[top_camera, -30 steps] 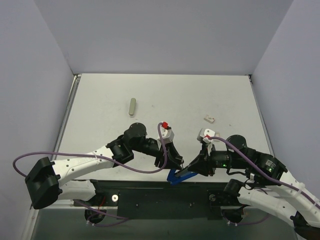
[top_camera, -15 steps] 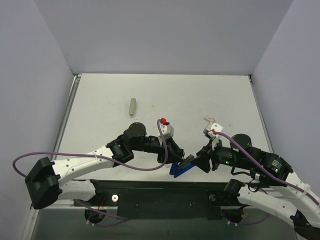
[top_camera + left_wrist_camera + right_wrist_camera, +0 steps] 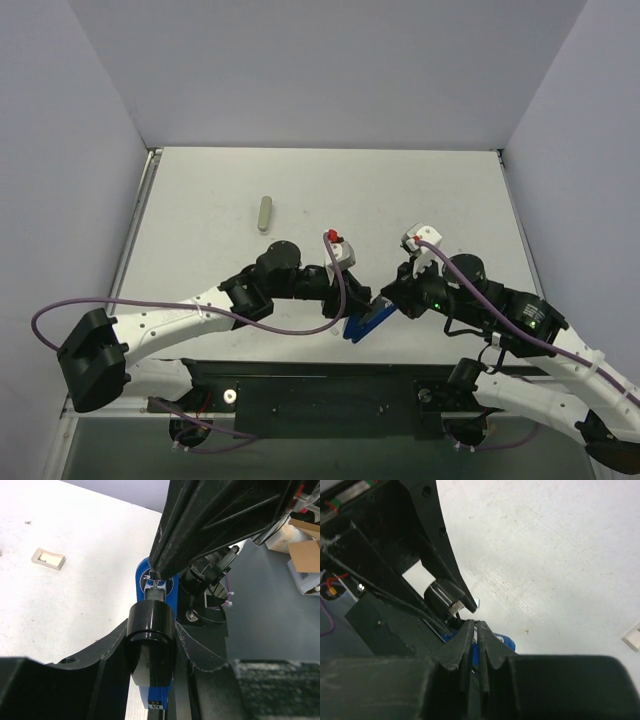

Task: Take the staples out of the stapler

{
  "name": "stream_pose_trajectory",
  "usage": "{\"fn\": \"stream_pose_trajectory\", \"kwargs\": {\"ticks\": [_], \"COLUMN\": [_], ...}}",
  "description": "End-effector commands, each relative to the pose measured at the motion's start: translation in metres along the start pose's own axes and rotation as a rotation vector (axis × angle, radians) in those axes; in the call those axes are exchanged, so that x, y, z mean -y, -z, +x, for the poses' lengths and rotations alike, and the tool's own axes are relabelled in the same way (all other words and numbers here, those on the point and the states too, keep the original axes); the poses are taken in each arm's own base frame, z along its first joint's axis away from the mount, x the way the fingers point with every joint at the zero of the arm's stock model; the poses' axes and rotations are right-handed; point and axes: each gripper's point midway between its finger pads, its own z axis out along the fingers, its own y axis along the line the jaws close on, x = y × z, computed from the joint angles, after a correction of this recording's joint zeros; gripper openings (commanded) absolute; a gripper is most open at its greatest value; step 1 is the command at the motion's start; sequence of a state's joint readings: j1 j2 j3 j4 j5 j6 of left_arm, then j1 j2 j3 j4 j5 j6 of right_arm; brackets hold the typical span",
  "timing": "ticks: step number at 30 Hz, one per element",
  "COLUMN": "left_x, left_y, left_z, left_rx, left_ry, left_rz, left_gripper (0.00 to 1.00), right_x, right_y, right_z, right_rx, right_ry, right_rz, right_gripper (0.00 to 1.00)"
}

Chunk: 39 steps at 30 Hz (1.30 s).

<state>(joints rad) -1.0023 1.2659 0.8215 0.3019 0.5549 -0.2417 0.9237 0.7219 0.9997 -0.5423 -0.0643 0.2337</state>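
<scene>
Left gripper (image 3: 152,635) clamps the blue stapler (image 3: 361,324) at the table's (image 3: 330,190) 6 o'clock edge. Right gripper (image 3: 474,623), fingers pressed together, touches its open channel, where staples (image 3: 158,588) sit. In the left wrist view, a small off-white tray (image 3: 48,557) lies at 10 o'clock.

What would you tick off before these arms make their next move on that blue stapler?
1. Stapler gripped by the left jaws: ok, clamped between them.
2. Stapler opened: ok, its metal magazine shows in the left wrist view.
3. Right jaws' tips at the magazine: ok, nearly closed there.
4. Right jaws pinching staples: cannot tell, the tips hide it.
5. Small off-white tray out of the way: ok, it lies apart on the table.
</scene>
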Motion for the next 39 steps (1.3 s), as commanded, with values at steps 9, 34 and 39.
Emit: {"fn": "stream_pose_trajectory", "kwargs": {"ticks": [9, 34, 39], "left_x": [-0.007, -0.031, -0.025], "left_y": [-0.009, 0.007, 0.009], "left_z": [-0.051, -0.07, -0.076], "left_rx": [0.11, 0.235, 0.27], "left_ry": [-0.095, -0.077, -0.07], "left_rz": [-0.084, -0.259, -0.237], "left_gripper": [0.0, 0.0, 0.0], "right_x": [0.01, 0.055, 0.066], "right_y": [-0.029, -0.063, -0.073], "right_z": [-0.027, 0.033, 0.041], "right_rx": [0.098, 0.046, 0.073], "right_ry": [-0.104, -0.294, -0.286], "right_rz": [0.105, 0.362, 0.392], "right_gripper": [0.0, 0.0, 0.0]}}
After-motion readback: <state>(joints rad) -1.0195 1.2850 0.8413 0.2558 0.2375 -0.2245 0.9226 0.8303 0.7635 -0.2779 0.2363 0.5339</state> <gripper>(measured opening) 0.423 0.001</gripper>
